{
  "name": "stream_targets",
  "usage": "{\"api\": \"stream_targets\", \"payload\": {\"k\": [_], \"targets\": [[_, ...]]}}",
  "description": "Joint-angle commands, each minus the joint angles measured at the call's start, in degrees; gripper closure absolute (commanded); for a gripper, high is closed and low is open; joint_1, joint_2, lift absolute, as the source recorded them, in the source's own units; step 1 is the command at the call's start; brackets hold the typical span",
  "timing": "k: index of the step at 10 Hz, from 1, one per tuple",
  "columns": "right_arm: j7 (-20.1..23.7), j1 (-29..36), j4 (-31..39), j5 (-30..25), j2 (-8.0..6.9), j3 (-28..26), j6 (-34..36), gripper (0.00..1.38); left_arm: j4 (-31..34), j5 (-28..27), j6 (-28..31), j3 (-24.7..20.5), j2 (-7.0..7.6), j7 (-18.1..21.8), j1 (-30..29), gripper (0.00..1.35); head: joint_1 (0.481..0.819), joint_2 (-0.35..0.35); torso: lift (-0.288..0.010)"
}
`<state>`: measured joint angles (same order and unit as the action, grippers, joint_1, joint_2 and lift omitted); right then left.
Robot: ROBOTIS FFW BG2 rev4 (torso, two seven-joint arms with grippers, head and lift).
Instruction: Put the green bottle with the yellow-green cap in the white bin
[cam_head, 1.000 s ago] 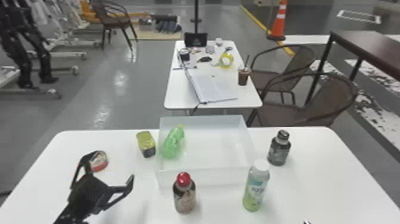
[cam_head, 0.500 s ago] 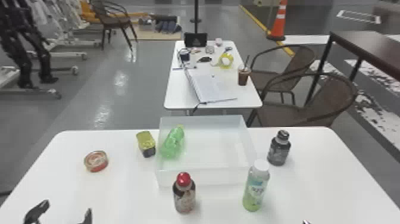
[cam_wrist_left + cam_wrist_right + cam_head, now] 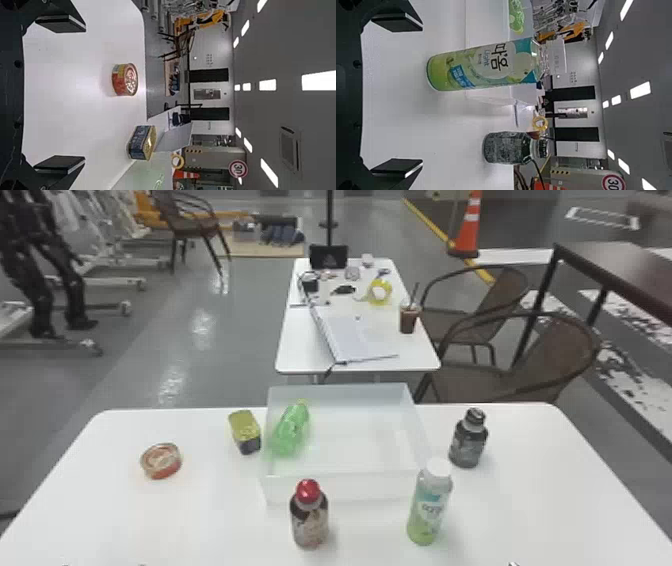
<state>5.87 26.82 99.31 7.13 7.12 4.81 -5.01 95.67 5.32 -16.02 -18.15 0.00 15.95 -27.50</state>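
The green bottle lies tilted inside the white bin, along its left side, its yellow-green cap toward the back. In the right wrist view the bottle shows in the bin at the picture's top edge. My left gripper barely shows its tips at the head view's bottom edge, left of the bin; in its wrist view the gripper stands open and holds nothing. At the bottom right is a tip of my right gripper; the right wrist view has this gripper open, also without anything between its fingers.
Left of the bin are a yellow tin and a round red can. A red-capped bottle and a white-capped bottle stand in front; a dark bottle is to the right. Another table stands behind.
My left gripper has drawn back from beside the round can to the bottom edge, staying open. The green bottle keeps its place in the bin, and the right gripper's tip stays about where it was.
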Motion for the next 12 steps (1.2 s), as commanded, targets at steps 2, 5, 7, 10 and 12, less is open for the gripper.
{"api": "stream_targets", "payload": {"k": [2,5,7,10,12], "targets": [[-0.07,0.16,0.1,-0.01,0.09,0.02,0.09,0.1,0.04,1.8,-0.5,3.3,-0.15,-1.8,-0.88,0.13,0.549,0.0,-0.1],[-0.07,0.25,0.27,-0.01,0.09,0.02,0.09,0.09,0.04,3.47,-0.85,5.67,-0.15,-4.79,-1.68,0.13,0.549,0.0,-0.1],[-0.07,0.34,0.27,-0.01,0.09,-0.07,0.09,0.1,0.04,3.55,-0.85,5.84,-0.15,-4.88,-1.76,0.13,0.549,0.0,-0.1],[-0.07,0.43,0.36,-0.1,0.09,-0.07,0.09,0.09,0.39,3.55,0.11,5.84,-0.15,-4.88,-1.85,0.13,0.549,0.0,-0.1],[-0.07,0.43,0.36,-0.1,0.09,-0.07,0.09,0.09,0.39,3.55,-0.06,5.93,-0.15,-4.88,-1.76,0.13,0.549,0.0,-0.1]]}}
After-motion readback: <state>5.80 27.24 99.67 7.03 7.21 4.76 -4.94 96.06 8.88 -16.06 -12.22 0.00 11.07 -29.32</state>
